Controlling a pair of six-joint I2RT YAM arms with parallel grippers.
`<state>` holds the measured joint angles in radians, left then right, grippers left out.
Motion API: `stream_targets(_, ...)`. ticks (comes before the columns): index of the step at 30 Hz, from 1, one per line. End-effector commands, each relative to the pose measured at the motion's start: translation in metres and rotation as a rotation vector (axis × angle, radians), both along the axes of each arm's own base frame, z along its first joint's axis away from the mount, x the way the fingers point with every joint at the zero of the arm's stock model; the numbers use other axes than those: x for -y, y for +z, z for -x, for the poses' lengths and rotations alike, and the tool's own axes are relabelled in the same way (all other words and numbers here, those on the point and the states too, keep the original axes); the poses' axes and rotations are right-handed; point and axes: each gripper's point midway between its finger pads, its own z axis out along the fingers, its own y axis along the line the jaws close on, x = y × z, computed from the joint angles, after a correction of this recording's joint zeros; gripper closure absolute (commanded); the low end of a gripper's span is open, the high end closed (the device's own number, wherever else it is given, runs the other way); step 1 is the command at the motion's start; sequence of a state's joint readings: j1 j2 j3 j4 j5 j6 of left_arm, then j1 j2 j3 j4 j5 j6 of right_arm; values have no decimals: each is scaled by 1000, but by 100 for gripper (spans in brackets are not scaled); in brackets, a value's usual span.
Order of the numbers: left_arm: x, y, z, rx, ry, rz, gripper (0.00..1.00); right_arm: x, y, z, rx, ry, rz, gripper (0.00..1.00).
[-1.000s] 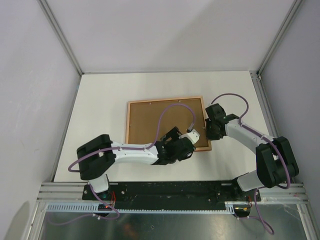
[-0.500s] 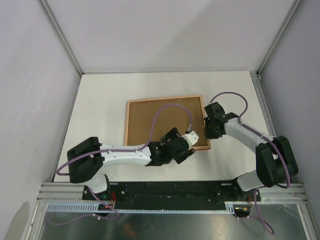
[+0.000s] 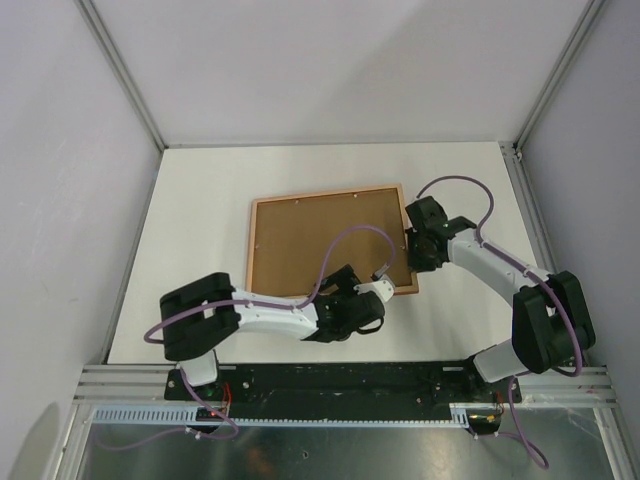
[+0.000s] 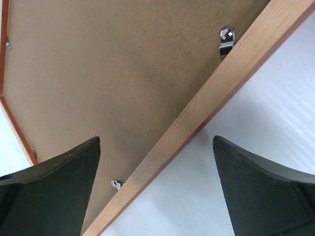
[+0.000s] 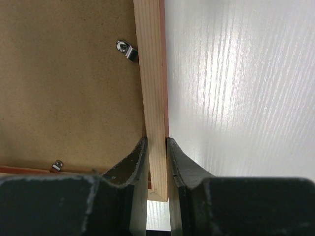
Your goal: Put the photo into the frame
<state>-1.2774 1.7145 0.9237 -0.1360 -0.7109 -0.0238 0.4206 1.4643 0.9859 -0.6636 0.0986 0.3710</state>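
One white table (image 3: 200, 190), walled on three sides. Bare surface shows all round the work, and the widest open margins are on the far side and the left.

One frame (image 3: 322, 193), lying back-up near mid-table and slightly skewed. The rails are pale wood with a red-orange outer edge. The near rail lies closest to the arm bases, and the right rail lies under the right arm's reach.

One brown backing board (image 3: 310, 240), seated inside the rails and filling the opening.

Right gripper (image 5: 156, 147): fingers pinched onto the right rail close to its near corner, one pad on the board side and one on the table side. The overhead view shows only a black body at that rail; the pinch shows only in the wrist view.

Left gripper (image 4: 156, 162): spread wide and holding nothing. It straddles the near rail, which crosses the gap diagonally, with one finger over the board and the other over bare table. Neither view shows whether its tips touch down.

Metal clips (image 4: 226, 40): small tabs at the board's margin, four in the left wrist view and two in the right. They are barely specks from overhead.
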Motion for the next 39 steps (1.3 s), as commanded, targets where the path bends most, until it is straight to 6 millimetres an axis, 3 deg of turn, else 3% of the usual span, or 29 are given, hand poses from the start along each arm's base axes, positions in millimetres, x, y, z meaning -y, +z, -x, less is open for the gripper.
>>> stream_targets(1, 2, 17, -18, 145, 79, -7, 1, -12, 26, -15, 64, -10, -42, 100)
stream_targets(8, -9, 17, -33, 272, 144, -90, 5, -13, 30, -14, 60, -4, -45, 100)
stream_targets(20, -12, 16, -43, 396, 154, -136, 29, -13, 33, -14, 63, 2, -44, 100)
stream_targets(23, -12, 18, -45, 409, 161, -133, 41, -12, 34, -13, 61, 0, -41, 100)
stream_targets(31, -10, 26, -47, 431, 179, -117, 90, -11, 35, -12, 61, -2, -37, 100)
stream_targets(34, -10, 32, -48, 443, 193, -106, 99, -11, 36, -12, 66, -2, -40, 99)
stream_targets(35, -9, 35, -48, 447, 197, -100, 99, -11, 37, -13, 70, -3, -43, 97)
stream_targets(39, -8, 47, -49, 460, 209, -83, 100, -8, 47, -16, 106, -18, -49, 69)
